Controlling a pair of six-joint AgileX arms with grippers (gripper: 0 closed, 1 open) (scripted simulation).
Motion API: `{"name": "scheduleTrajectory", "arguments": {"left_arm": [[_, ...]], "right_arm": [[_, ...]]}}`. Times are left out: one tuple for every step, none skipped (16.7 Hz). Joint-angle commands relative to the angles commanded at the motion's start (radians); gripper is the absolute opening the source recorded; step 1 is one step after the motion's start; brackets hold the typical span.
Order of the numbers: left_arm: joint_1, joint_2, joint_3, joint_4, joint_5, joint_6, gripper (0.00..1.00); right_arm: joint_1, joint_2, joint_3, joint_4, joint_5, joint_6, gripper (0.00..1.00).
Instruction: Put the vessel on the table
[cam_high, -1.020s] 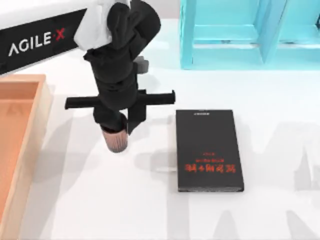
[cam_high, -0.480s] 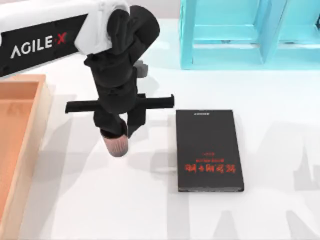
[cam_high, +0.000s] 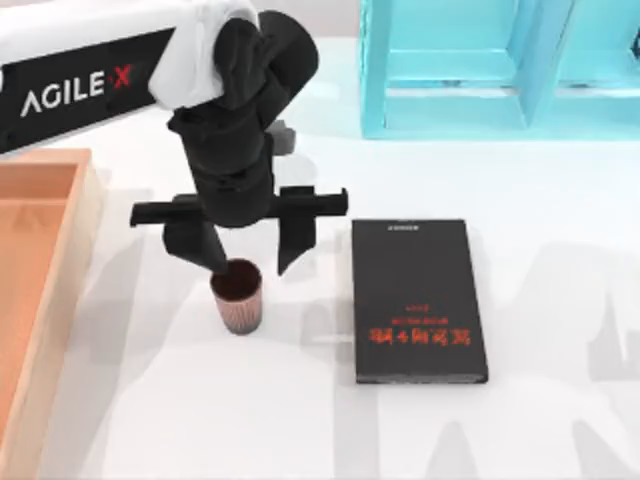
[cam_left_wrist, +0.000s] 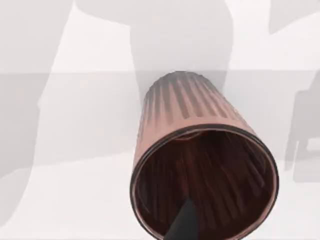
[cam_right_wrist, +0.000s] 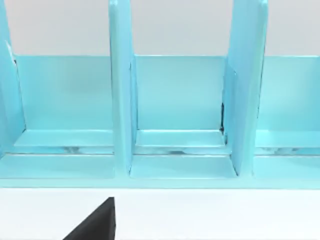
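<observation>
Left of centre in the top view, my left gripper (cam_high: 248, 255) hovers with its jaws spread wide, one finger on either side above the vessel (cam_high: 238, 297). That small reddish-brown cup stands upright on the white table (cam_high: 300, 420), free of my fingers, its dark mouth facing up. Just to its right lies a black book (cam_high: 417, 300) with red lettering. A wooden tray (cam_high: 45, 290) runs along the left edge, and a turquoise shelf (cam_high: 480, 70) fills the upper right.
</observation>
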Motion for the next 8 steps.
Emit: {"name": "scheduleTrajectory", "arguments": {"left_arm": [[0.000,0.000,0.000,0.000,0.000,0.000,0.90],[0.000,0.000,0.000,0.000,0.000,0.000,0.98],[0.000,0.000,0.000,0.000,0.000,0.000,1.00],[0.000,0.000,0.000,0.000,0.000,0.000,1.00],[0.000,0.000,0.000,0.000,0.000,0.000,1.00],[0.000,0.000,0.000,0.000,0.000,0.000,1.00],[0.000,0.000,0.000,0.000,0.000,0.000,1.00],[0.000,0.000,0.000,0.000,0.000,0.000,1.00]], "right_arm": [[0.000,0.000,0.000,0.000,0.000,0.000,1.00],[0.000,0.000,0.000,0.000,0.000,0.000,1.00],[0.000,0.000,0.000,0.000,0.000,0.000,1.00],[0.000,0.000,0.000,0.000,0.000,0.000,1.00],[0.000,0.000,0.000,0.000,0.000,0.000,1.00],[0.000,0.000,0.000,0.000,0.000,0.000,1.00],[0.000,0.000,0.000,0.000,0.000,0.000,1.00],[0.000,0.000,0.000,0.000,0.000,0.000,1.00]]}}
